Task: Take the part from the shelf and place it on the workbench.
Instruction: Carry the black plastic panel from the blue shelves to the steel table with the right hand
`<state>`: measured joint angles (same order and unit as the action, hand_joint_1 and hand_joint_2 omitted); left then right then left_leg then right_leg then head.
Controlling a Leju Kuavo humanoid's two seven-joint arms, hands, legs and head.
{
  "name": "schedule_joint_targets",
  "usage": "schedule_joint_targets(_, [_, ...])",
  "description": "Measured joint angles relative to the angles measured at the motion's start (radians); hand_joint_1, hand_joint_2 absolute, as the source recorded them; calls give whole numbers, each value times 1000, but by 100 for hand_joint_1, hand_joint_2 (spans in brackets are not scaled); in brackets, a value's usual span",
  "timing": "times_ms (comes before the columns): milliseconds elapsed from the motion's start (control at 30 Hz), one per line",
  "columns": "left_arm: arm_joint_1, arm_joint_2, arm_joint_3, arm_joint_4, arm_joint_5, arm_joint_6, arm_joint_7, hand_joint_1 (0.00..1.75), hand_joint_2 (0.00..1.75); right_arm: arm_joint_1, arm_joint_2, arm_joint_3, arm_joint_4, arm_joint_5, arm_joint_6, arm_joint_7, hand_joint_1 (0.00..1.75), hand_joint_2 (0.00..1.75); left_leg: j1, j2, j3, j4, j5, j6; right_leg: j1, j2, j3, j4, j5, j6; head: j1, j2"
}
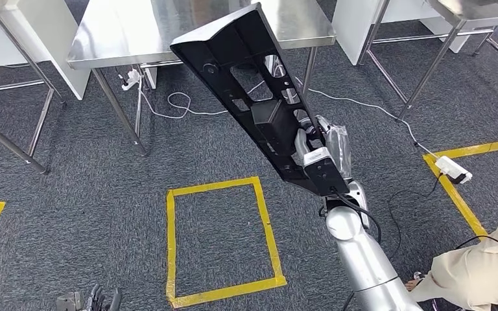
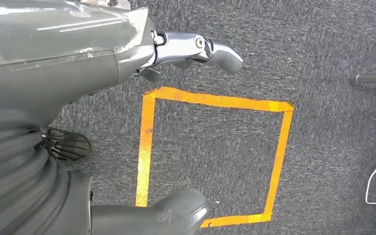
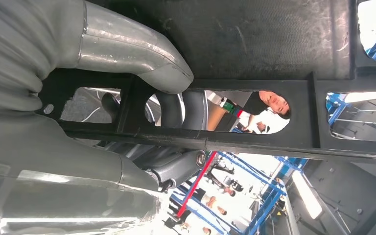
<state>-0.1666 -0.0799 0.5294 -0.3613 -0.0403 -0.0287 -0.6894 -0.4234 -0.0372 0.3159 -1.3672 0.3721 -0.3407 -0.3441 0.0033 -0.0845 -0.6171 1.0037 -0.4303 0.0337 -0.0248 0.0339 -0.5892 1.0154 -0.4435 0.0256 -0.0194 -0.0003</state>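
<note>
Right, my right hand grips the long black part near its lower end, just right of centre in the head view, and the part slants up toward the steel workbench along the top of the frame. My left hand hangs empty over the yellow tape square, fingers loosely apart. I judge the far end heavy on this grip, so I carry it slowly, level it above the benchtop, then lower it flat.
</note>
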Motion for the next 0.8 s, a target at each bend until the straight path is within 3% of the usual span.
schedule_joint_targets(100, [-3, 0, 2, 0, 1, -1, 2, 0, 175, -6, 1, 0, 2, -1, 0, 1, 175, 175, 3, 3, 23, -23, 4, 19, 9, -6, -9, 30, -7, 12, 3, 0])
schedule_joint_targets(200, [-3, -1, 3, 0, 4, -2, 6, 0, 175, -14, 2, 0, 6, -2, 0, 1, 175, 175, 6, 10, 33, -29, 6, 24, 7, -17, -87, 175, -75, 10, 7, 0])
schedule_joint_targets(267, [-3, -1, 3, 1, 4, -2, 9, 0, 175, -12, 1, 0, 10, -3, 0, 1, 175, 175, 7, 12, 33, -27, 4, 21, 0, -19, -132, 250, -98, 22, 7, 0])
schedule_joint_targets(300, [-3, -2, 4, 2, 5, -2, 11, 0, 175, -11, 0, 0, 12, -4, 0, 1, 175, 175, 9, 12, 34, -25, 1, 17, -4, -20, -132, 240, -89, 30, 8, 0])
schedule_joint_targets(367, [-3, -5, 4, 4, 5, -2, 15, 0, 175, -12, -2, 0, 15, -3, -1, 2, 175, 175, 16, 10, 35, -14, -9, 3, -16, -21, -85, 126, -37, 52, 8, 0])
schedule_joint_targets(400, [-3, -4, 4, 4, 5, -1, 17, 0, 175, -14, -2, 0, 16, -3, -1, 3, 175, 175, 18, 9, 33, -5, -16, -7, -17, -18, -65, 71, -19, 56, 10, 0])
schedule_joint_targets(467, [-5, -5, 4, 5, 5, -1, 19, 0, 175, -15, -2, 1, 17, -2, -2, 5, 175, 175, 17, 8, 25, 10, -29, -25, -16, -12, -44, 22, -8, 42, 11, 0])
schedule_joint_targets(533, [-6, -6, 4, 6, 5, 0, 21, 0, 175, -12, -2, 1, 17, 0, -4, 7, 175, 175, 17, 6, 20, 17, -36, -33, -14, -14, -40, 28, -11, 13, 8, 0])
schedule_joint_targets(600, [-6, -6, 4, 7, 4, 0, 22, 0, 175, -10, -2, 0, 16, 0, -5, 8, 175, 175, 20, 29, 14, 40, -42, -39, -15, -17, -32, 28, -10, -2, 5, 0])
schedule_joint_targets(633, [-7, -6, 4, 7, 4, 0, 22, 0, 175, -10, -2, 0, 16, 0, -5, 7, 175, 175, 21, 46, -4, 75, -52, -43, -15, -18, -26, 27, -12, -7, 4, 0])
schedule_joint_targets(700, [-8, -7, 4, 7, 1, 0, 22, 0, 175, -6, -3, 0, 15, 1, -6, 7, 175, 175, 21, 75, -74, 193, -88, -50, -9, -22, -16, 27, -20, -18, 3, 0])
schedule_joint_targets(767, [-6, -7, 4, 7, -2, -1, 22, 0, 175, 5, -5, 0, 14, 1, -9, 7, 175, 175, 20, 81, -149, 292, -113, -49, -2, -26, -8, 27, -29, -28, 4, 0])
schedule_joint_targets(800, [-4, -8, 4, 7, -3, -1, 23, 0, 175, 11, -6, 0, 13, 1, -10, 7, 175, 175, 19, 82, -166, 297, -102, -45, 1, -28, -3, 27, -34, -31, 4, 0])
